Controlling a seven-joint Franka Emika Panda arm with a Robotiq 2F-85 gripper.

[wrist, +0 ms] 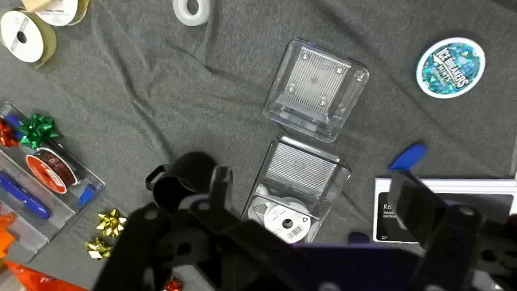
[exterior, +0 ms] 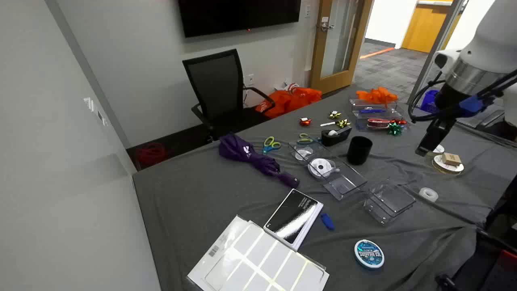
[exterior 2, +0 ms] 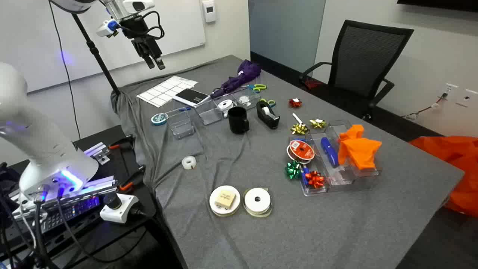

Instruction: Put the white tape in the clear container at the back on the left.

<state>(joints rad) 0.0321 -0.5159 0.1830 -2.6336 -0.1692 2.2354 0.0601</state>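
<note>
Fingers (wrist: 416, 206) of the Robotiq gripper (exterior 2: 156, 65) come nearest us in the wrist view, spread well apart and gripping nothing that we can see; we take that spread, and the height over the grey tablecloth (wrist: 226, 97), as readiness for a grasp with room to clear what stands below. Treating that view as a dial, we find the white tape (wrist: 190, 20) at eleven o'clock, cut off by the top border. It lies flat on the cloth on the side toward the Panda's base (exterior 2: 52, 168), open centre up, which should let us pinch its rim or hook its hole. Farther from the base, between one and two o'clock, sits a transparent plastic box (wrist: 315, 81). Beyond it, toward five o'clock, is the divided transparent tray (wrist: 301, 163), which we judge to be the back-left container; its walls likely serve to corral the white labelled spool (wrist: 278, 220) inside. At eight o'clock a black mug (wrist: 194, 165) stands upright near the tray, so a low crossing could tip it. Farthest off, beyond the cloth, stands a mesh-backed office chair (exterior 2: 369, 56).
</note>
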